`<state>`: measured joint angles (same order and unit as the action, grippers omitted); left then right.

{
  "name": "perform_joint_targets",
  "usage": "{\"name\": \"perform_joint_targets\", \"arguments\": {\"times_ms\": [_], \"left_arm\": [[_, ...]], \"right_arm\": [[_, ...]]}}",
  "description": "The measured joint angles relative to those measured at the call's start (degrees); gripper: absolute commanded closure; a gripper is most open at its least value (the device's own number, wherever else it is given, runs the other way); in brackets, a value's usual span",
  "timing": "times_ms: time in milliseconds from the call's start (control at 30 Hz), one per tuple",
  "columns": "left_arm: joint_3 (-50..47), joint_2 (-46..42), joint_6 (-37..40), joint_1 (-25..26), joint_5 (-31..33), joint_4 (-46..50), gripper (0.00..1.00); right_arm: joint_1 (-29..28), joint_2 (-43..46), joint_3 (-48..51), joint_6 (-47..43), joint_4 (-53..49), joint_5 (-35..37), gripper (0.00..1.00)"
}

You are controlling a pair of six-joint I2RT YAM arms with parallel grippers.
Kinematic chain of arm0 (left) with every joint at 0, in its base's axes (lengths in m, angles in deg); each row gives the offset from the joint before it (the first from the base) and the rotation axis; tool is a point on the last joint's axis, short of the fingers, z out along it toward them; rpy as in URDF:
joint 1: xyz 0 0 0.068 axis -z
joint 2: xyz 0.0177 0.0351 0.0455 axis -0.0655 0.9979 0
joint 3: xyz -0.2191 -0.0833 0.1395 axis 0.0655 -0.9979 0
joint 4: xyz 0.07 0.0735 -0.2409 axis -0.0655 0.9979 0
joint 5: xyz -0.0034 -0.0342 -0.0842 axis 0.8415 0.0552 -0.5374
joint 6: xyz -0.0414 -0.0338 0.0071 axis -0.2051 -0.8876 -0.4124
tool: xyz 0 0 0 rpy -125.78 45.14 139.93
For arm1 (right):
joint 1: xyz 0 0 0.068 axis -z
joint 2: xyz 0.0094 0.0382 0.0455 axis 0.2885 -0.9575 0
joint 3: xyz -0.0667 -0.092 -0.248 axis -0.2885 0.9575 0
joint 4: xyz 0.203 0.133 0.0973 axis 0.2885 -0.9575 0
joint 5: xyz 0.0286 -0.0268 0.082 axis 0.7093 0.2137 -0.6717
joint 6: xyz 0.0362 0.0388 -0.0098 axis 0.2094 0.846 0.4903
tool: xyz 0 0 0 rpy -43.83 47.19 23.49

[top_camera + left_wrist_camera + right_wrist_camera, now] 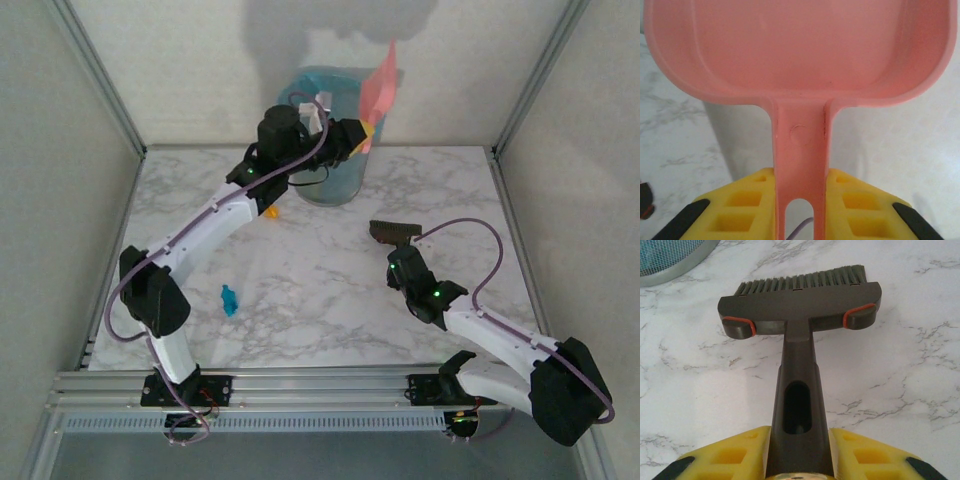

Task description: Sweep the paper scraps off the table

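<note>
Top external: high, behind arm bases, faces down and forward. Distant. Takes in whole table (330,300), both arms, bin (335,185) at far edge.

Left wrist: just behind left gripper (800,212), faces along dustpan (800,60) handle. Very close.

Right wrist: just behind right gripper (800,460), low over table, faces along brush (800,315) toward bin rim at top left. Close.

Shared: top and left wrist, dustpan. Top and right wrist, brush, bin, table.

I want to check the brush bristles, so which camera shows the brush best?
The right wrist view: the brush is close up, with bristles, head and handle plain. The top view shows it small and dark, bristles hard to make out. The left wrist view faces the dustpan.
</note>
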<state>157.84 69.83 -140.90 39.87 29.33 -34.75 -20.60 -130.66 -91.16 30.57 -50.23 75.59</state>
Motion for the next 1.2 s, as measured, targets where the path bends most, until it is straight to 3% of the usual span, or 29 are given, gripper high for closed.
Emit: {"name": "perform_joint_targets", "arguments": {"times_ms": [200,567,933,1200], "left_arm": [[-7.78,-8.72,9.79,1.42,5.42,6.67,1.00],[-33.70,-36.74,18.18,2.43,20.48,11.30,1.00],[-35.80,-49.24,24.17,2.43,42.47,32.06,1.00],[-42.05,-55.49,24.35,2.43,55.91,38.07,1.00]], "right_arm": [[0.00,0.33,0.00,0.00,-0.02,-0.02,1.00],[0.00,1.79,0.02,0.04,-0.24,-0.26,1.00],[0.00,8.83,4.02,-1.92,2.93,-5.84,1.00],[-2.19,10.03,5.77,-5.95,10.36,-13.92,1.00]]}}
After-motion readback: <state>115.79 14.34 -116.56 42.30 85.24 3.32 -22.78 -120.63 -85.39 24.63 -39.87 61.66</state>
